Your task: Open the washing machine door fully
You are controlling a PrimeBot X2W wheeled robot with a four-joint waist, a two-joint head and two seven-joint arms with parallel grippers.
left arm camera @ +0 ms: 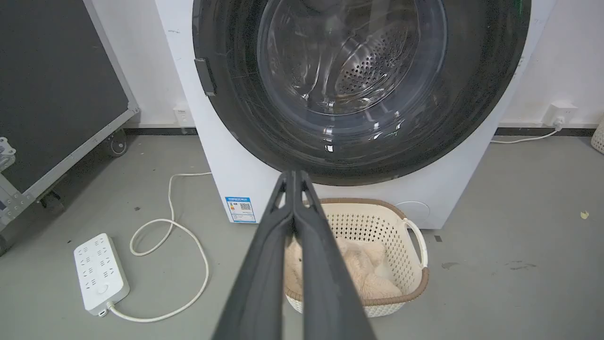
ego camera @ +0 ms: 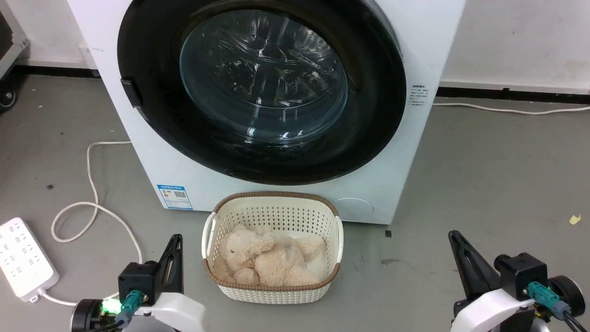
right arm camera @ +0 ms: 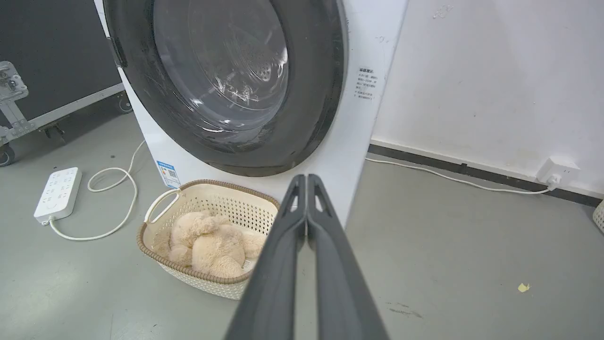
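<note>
Washing machine door (ego camera: 262, 87) has a cream basket (ego camera: 276, 197) on the floor right below it, and a white power strip (ego camera: 22, 258) lies to the left. The door is shut flat on the white washing machine (ego camera: 392, 184), a shiny black ring around clear glass. A fluffy toy (ego camera: 267, 258) lies in the basket. Left gripper (ego camera: 176, 240) and right gripper (ego camera: 455, 237) are pinched closed, empty, low down.

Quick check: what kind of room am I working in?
Likely a lab or workshop corner staged as a laundry spot: a washing machine on bare grey floor, a laundry basket holding a plush toy in front, and a wheeled black equipment case beside it.
</note>
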